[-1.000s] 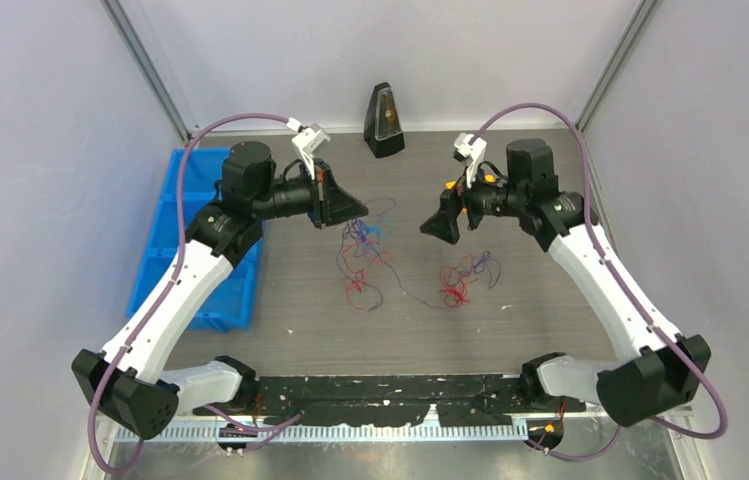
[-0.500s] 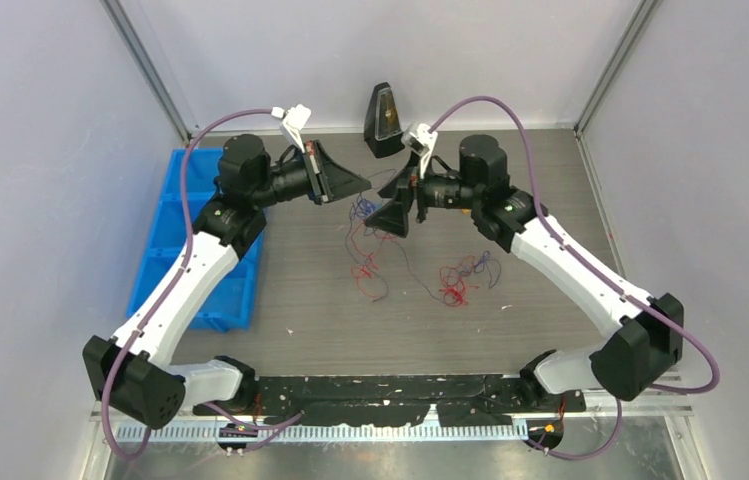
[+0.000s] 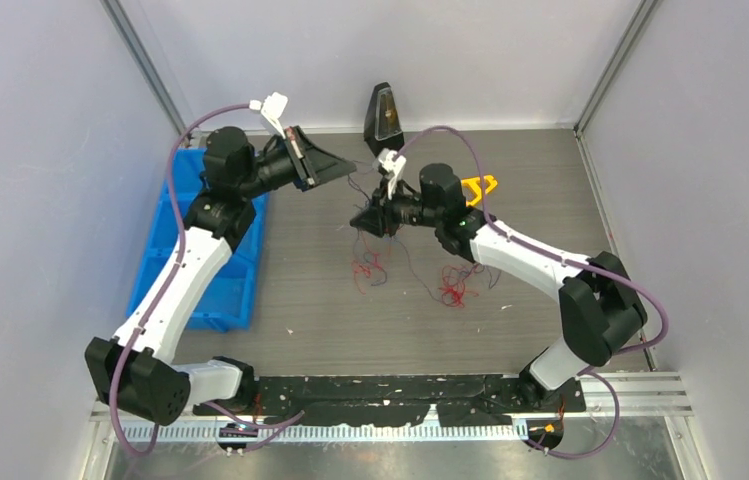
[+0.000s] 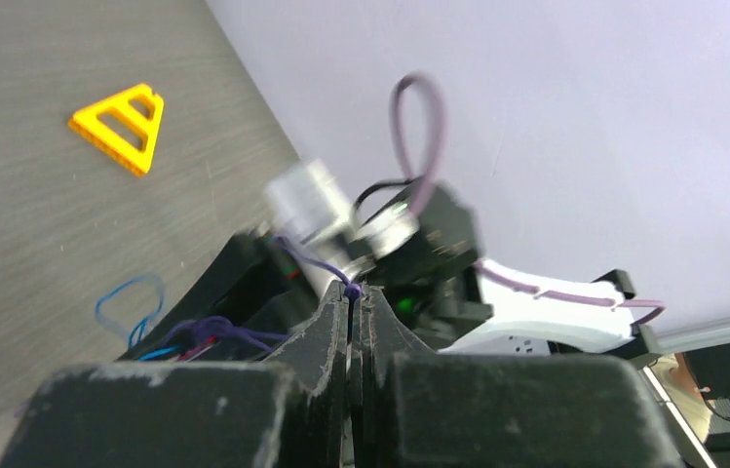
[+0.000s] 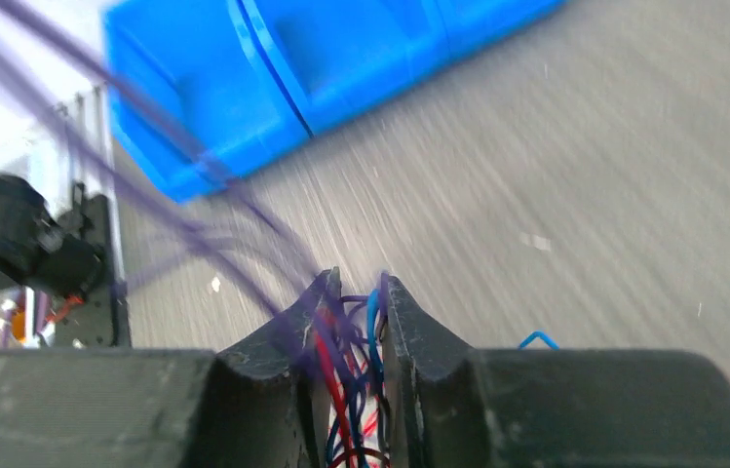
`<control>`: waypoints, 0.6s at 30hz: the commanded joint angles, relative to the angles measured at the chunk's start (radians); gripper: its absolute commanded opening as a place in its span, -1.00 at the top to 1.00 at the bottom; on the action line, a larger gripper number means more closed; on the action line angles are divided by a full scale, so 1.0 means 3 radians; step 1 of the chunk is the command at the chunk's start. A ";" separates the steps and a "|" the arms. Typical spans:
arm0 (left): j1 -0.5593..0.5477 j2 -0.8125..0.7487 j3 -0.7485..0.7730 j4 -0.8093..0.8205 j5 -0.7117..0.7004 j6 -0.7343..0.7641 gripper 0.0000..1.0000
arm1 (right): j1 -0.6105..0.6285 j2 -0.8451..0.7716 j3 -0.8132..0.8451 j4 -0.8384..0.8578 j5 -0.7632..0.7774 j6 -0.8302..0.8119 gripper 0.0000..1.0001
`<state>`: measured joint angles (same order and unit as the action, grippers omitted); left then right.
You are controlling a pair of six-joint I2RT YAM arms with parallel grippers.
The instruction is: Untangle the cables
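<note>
The cables are thin red, blue and purple wires in a tangle [image 3: 368, 262] at mid-table, with a second red clump [image 3: 456, 286] to its right. My left gripper [image 3: 338, 166] [image 4: 354, 291] is held above the table at the back left. It is shut on a purple cable [image 4: 314, 261] that runs down to the tangle. My right gripper [image 3: 362, 220] [image 5: 359, 285] is just right of and below the left one. Its jaws stand narrowly apart, closed on a bundle of red, blue and purple cables [image 5: 353, 336]. A loose blue loop [image 4: 128, 303] lies on the table.
A blue bin [image 3: 162, 262] [image 5: 322, 68] sits along the left edge. A black wedge-shaped object [image 3: 383, 119] stands at the back centre. A yellow triangular piece [image 3: 480, 186] [image 4: 119, 125] lies behind the right arm. Grey walls close in the table on three sides.
My right arm swung left from the table's right half to the tangle and its open jaws closed on the bundle. My left gripper drew back and left, still shut.
</note>
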<state>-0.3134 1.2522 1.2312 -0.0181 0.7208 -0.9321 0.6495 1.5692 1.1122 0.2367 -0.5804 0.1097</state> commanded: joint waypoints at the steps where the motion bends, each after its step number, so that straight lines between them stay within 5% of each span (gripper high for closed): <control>1: 0.0204 -0.0182 0.0498 0.0369 0.0214 -0.0033 1.00 | -0.0081 -0.0065 -0.0493 0.0195 0.0205 -0.0211 0.49; 12: 0.0411 -0.0333 0.1394 0.0190 0.0136 0.0443 1.00 | -0.0661 -0.0123 -0.1095 -0.0450 -0.0017 -0.0853 0.54; 18: 0.0543 -0.0398 0.1817 -0.0083 -0.0101 0.0749 1.00 | -0.0778 0.0054 -0.0911 -0.0707 -0.0071 -0.0754 0.87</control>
<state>-0.1795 1.1534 1.6928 -0.0242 0.7509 -0.7906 0.4137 1.5642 0.7883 0.0883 -0.5735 -0.1040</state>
